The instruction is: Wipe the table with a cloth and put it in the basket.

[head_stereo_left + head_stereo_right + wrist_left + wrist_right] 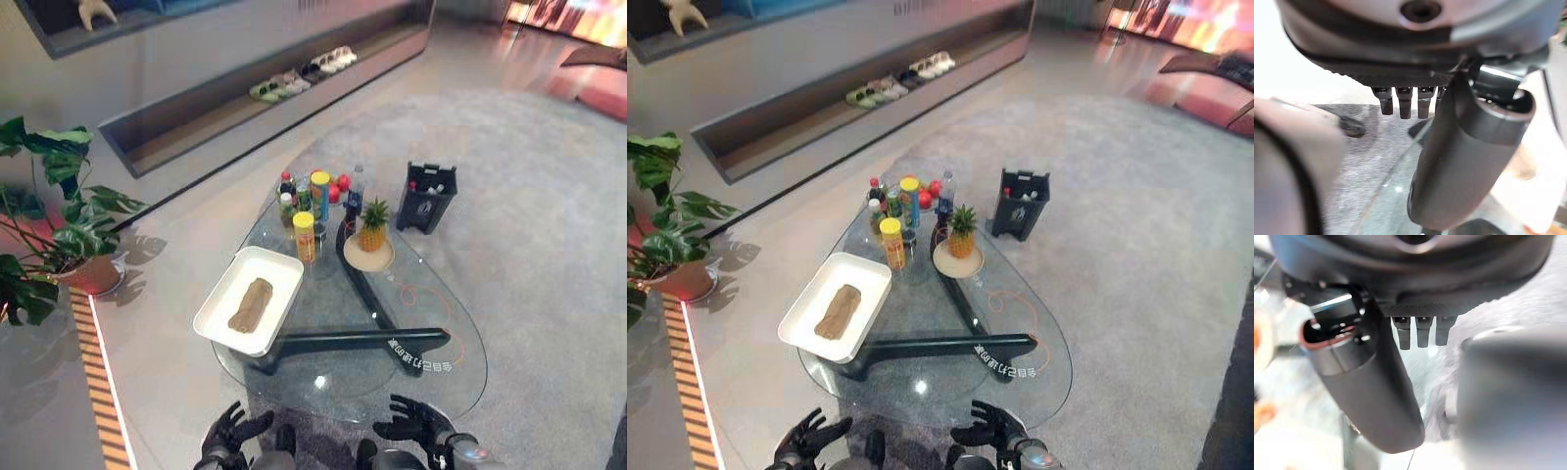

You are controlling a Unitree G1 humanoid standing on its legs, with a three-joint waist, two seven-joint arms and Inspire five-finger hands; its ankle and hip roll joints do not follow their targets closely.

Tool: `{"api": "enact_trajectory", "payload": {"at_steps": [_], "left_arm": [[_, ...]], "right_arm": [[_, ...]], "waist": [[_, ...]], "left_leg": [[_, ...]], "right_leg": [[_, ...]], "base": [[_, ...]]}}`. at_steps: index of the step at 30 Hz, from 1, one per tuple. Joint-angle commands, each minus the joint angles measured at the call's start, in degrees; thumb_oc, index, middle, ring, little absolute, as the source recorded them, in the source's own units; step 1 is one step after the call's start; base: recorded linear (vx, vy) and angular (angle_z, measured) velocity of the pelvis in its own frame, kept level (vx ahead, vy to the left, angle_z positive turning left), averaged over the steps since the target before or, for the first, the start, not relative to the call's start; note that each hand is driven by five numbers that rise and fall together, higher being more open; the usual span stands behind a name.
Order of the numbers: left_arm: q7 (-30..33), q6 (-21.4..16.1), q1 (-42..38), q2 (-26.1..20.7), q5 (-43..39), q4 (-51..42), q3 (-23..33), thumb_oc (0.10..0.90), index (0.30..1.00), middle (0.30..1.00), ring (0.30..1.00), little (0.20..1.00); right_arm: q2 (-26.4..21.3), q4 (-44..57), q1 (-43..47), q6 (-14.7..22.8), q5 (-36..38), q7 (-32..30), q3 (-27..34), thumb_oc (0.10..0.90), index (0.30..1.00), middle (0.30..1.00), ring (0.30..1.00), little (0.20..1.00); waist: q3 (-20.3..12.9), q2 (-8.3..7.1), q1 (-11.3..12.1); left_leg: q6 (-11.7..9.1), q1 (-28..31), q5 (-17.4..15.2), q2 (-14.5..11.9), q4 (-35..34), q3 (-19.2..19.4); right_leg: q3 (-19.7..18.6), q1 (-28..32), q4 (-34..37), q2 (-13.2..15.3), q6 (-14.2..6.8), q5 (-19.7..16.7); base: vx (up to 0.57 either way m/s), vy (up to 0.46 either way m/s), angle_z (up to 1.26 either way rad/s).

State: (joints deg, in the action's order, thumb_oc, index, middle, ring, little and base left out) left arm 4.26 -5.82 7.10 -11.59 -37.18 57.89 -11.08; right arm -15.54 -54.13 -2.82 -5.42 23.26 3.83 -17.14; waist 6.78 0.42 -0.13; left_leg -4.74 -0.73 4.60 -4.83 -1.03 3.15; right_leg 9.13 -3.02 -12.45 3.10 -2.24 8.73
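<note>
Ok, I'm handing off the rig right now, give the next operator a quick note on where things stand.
Left hand: open, holding nothing, at the near edge of the glass table.
Right hand: open, holding nothing, also at the near edge.
The brown cloth lies folded in the white tray on the table's left side.
The black basket stands on the carpet beyond the table's far right.
Bottles and a pineapple crowd the far end.
Done: nothing visible yet.
Left: pick up the cloth, wipe the glass, put it in the basket.
</note>
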Motion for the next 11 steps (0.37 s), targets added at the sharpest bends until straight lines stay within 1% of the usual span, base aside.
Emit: {"api": "enact_trajectory", "payload": {"at_steps": [1, 2, 7, 11], "left_arm": [[-2.3, -1.7, -3.2, -0.5, 1.7, 2.3, -0.2, 0.8, 0.9, 0.9, 0.9, 0.9], [-2.9, -1.3, -3.7, -0.3, 1.6, 4.4, -0.2, 0.8, 0.9, 0.9, 0.9, 0.9], [-3.9, -0.9, -5.1, 0.7, 3.8, 10.4, 0.1, 0.8, 0.9, 0.9, 0.9, 0.9], [-4.5, -0.4, -6.0, 0.9, 4.8, 12.5, 0.5, 0.8, 0.9, 0.9, 0.9, 0.9]], "right_arm": [[0.8, -2.9, 2.8, 1.4, 0.0, -2.2, 0.5, 0.8, 0.9, 0.9, 0.9, 0.9], [1.3, -5.8, 3.0, 1.3, -0.1, -2.5, 0.8, 0.8, 0.9, 0.9, 0.9, 0.9], [2.8, -12.6, 3.8, -0.9, 1.7, -3.7, 2.9, 0.8, 0.9, 0.9, 0.9, 0.9], [3.5, -16.4, 4.1, -0.6, 2.4, -2.9, 3.9, 0.8, 0.9, 0.9, 0.9, 0.9]], "waist": [[1.6, -1.89, 0.2], [1.1, -1.81, 0.1], [0.0, -1.53, 0.0], [-0.7, -1.24, -0.1]], "left_leg": [[0.8, 3.1, -6.3, 4.0, 2.9, 0.9], [0.8, 3.6, -6.3, 3.9, 2.4, 1.0], [0.9, 5.3, -6.1, 3.5, 0.7, 1.5], [1.0, 6.1, -6.0, 3.1, -0.3, 1.7]], "right_leg": [[0.1, 7.9, 13.2, -1.0, -1.8, -7.1], [0.0, 8.2, 13.8, -0.9, -1.9, -7.4], [-0.2, 9.4, 15.1, -0.9, -2.2, -8.0], [-0.2, 9.6, 15.0, -0.9, -2.3, -7.9]], "base": [[0.06, -0.023, -0.12], [0.06, -0.02, -0.08], [0.05, -0.017, -0.06], [0.04, -0.001, 0.0]]}}
